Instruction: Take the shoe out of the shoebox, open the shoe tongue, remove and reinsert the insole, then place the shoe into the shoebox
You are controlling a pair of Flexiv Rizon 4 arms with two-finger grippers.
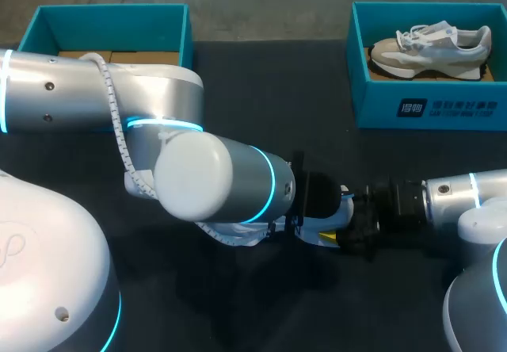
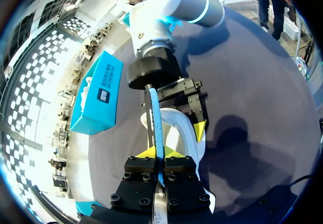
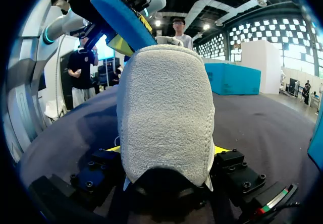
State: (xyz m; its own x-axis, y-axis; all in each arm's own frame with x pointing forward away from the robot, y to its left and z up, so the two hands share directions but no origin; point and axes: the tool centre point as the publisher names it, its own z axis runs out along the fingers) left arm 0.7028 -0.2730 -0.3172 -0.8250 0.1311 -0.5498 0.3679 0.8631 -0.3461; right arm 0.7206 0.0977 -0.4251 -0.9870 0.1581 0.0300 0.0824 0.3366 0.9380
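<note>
Here, the left gripper has its yellow tips pressed together on the blue insole, pinching one end so that the strip stands on edge above the shoe. That grip looks chosen to steer the thin insole lengthwise along the shoe's opening. Whether its far end sits inside the shoe is hidden behind the heel.

The right gripper meets the shoe from the opposite end. Its fingers clamp the grey suede heel from both sides, with a sliver of yellow showing at each flank. I judge this hold to be a brace: it pins the shoe to the table so that it cannot slide or tip while the insole is worked. The two grippers sit nose to nose over the shoe. In the head view most of the shoe is covered by the left arm, with only a white edge showing beneath it.

The step in hand seems to be the insole's removal or return; which one, I cannot tell.

Well apart from the shoe, at the table's far side, stand two teal boxes. The shoebox on the left arm's side shows only its cardboard floor, and is probably where this shoe goes at the end. The second shoebox, on the right arm's side, holds another pale shoe lying on its side.
</note>
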